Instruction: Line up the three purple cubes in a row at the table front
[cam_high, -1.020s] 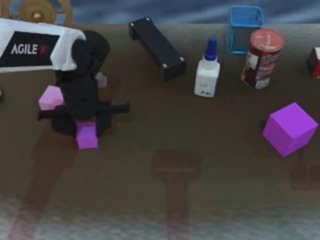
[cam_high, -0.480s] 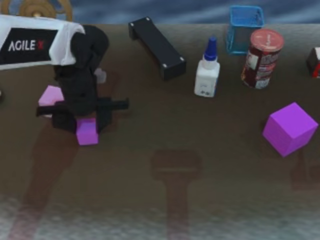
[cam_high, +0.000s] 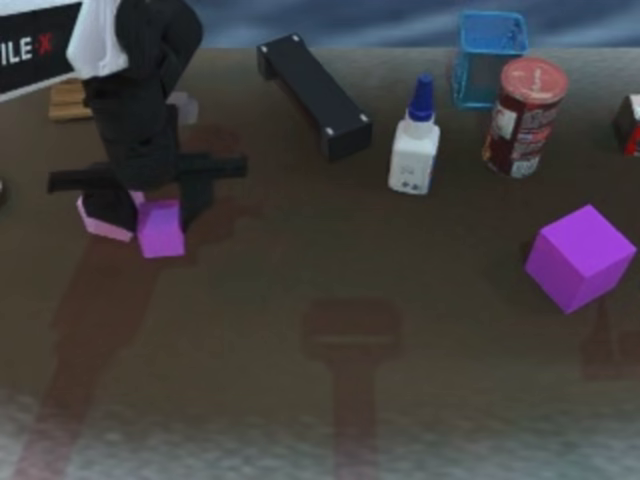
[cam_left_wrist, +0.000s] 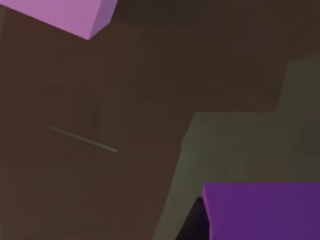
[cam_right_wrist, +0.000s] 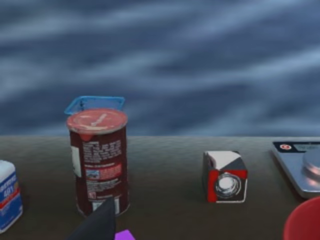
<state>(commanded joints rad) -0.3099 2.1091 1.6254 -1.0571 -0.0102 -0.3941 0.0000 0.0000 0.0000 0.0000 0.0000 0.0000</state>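
Your left gripper (cam_high: 160, 215) held the small vivid purple matte cube (cam_high: 161, 228) clenched, raised at the dark brown table's (cam_high: 330, 400) left beside the pale lilac-pink cube (cam_high: 100, 219); you needed to carry it level frontward.

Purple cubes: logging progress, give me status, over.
Left gripper over small vivid purple cube, beside pale lilac cube. Large purple cube alone at table right. Right arm out of top view.

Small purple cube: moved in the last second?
Yes. The small cube, under the left pincer, shifted up the top view and slightly left, away from the front edge, judged against the black bar.
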